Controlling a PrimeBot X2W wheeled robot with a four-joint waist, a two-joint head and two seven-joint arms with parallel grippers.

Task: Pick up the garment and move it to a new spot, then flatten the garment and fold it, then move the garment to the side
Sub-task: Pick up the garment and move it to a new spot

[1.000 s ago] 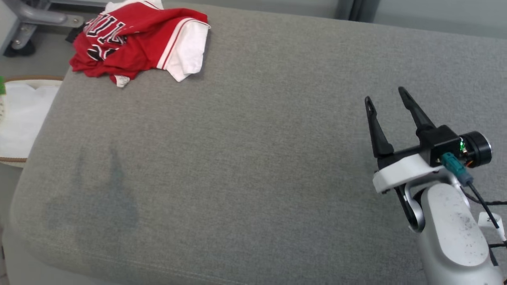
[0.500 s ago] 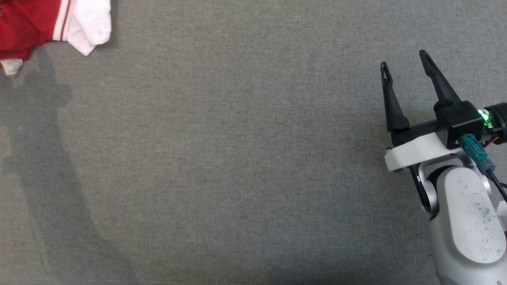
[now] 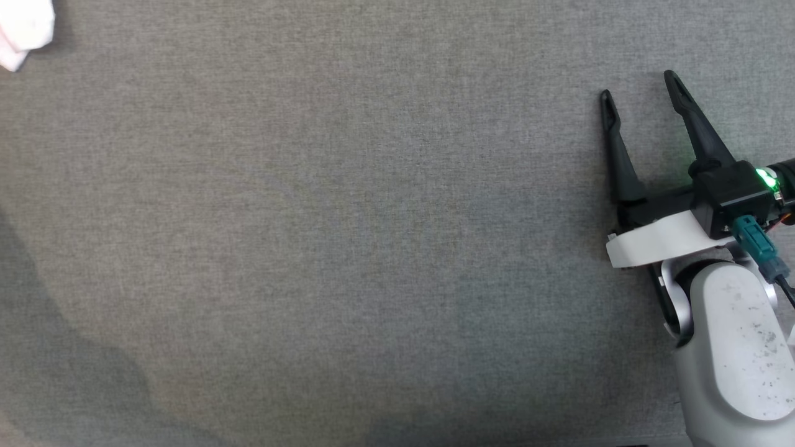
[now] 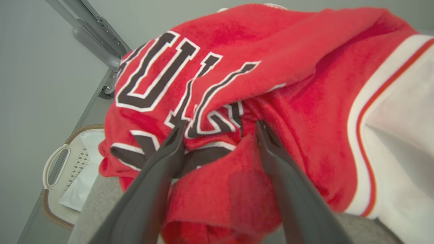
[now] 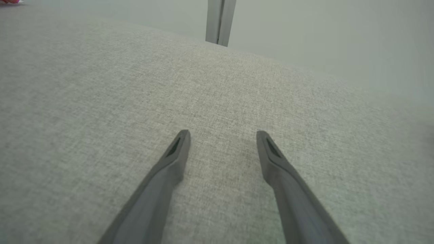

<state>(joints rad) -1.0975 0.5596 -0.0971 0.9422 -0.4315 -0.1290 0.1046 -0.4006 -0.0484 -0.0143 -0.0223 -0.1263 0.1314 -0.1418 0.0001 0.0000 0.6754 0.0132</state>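
While the right tool [image 3: 638, 85] gapes empty, the spread left tool [image 4: 217, 130] straddles the garment [image 4: 288, 67].

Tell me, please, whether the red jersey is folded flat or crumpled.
Crumpled: the red jersey lies bunched on the grey cushion, its lettering buckled across loose ridges.

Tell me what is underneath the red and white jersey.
The jersey lies crumpled on the grey cushion, which shows along its lower edge. Whatever lies beneath its folds is covered; the open left gripper straddles one fold.
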